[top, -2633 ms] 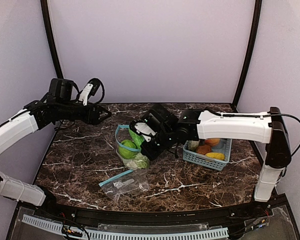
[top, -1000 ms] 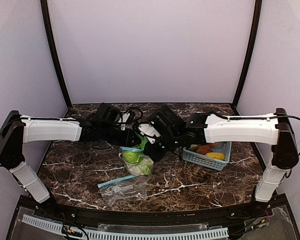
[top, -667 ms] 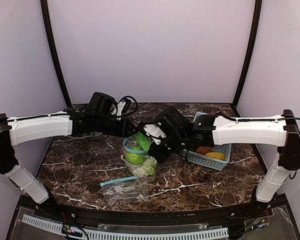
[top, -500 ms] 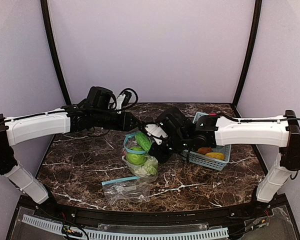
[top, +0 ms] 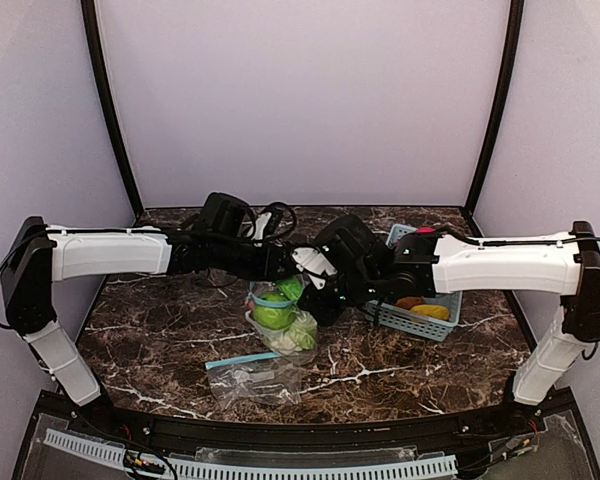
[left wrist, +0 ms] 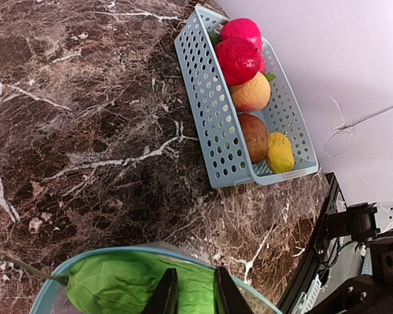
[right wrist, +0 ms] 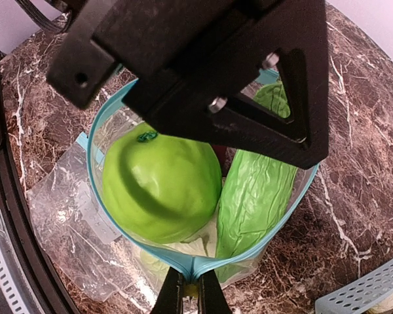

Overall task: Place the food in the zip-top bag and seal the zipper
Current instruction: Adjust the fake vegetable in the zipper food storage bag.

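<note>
zip-top bag (top: 280, 322) stands just left of the basket (top: 401, 320), green apple (right wrist: 160, 186) and leafy piece (right wrist: 259, 183) inside. right gripper (right wrist: 187, 289) pinches the zipper rim (right wrist: 95, 163) so the mouth gapes for more food. left gripper (left wrist: 190, 293) is narrow at the opposite rim; can't tell if it grips.

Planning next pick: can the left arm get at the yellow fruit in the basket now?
Probably not directly: the left gripper is over the bag, and the right arm, right gripper shut on the bag's rim, lies between it and the basket.
</note>
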Robot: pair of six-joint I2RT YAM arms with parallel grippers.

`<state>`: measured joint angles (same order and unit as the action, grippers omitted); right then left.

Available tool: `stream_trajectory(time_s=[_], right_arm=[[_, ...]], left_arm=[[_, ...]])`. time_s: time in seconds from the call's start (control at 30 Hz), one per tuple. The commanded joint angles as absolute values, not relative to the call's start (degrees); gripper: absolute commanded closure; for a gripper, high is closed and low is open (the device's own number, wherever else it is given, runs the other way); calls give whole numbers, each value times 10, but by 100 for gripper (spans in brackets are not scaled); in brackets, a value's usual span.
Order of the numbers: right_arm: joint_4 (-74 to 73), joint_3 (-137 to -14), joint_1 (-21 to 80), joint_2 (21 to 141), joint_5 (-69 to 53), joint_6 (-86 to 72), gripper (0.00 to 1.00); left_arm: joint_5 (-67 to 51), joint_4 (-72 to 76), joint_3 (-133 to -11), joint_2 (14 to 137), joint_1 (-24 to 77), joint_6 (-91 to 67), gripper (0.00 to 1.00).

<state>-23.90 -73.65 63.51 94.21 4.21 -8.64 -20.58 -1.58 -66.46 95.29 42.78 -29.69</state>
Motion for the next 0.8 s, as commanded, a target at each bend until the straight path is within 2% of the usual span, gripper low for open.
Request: stream_trajectory(time_s=[0.0,0.37,0.57,0.63,0.73,0.77], right_arm=[[-205,-730,640,915,56,-88,100],[-182,-708,647,905,45,-88,100],[-173,-692,648,897,50,-89,100],[-167,-684,648,893,53,-93,100],[-162,-678,648,891,57,-99,100],[-161,-676,647,890,60,-101,100]], left_arm=[[-204,-32,-648,966,436,-295,81],[-176,-67,-632,982,438,-285,82],[-138,-109,-671,933,438,-257,81],[-114,-141,-700,911,438,-237,74],[-84,-188,-731,880,433,-216,54],[-81,-195,-732,865,431,-210,51]])
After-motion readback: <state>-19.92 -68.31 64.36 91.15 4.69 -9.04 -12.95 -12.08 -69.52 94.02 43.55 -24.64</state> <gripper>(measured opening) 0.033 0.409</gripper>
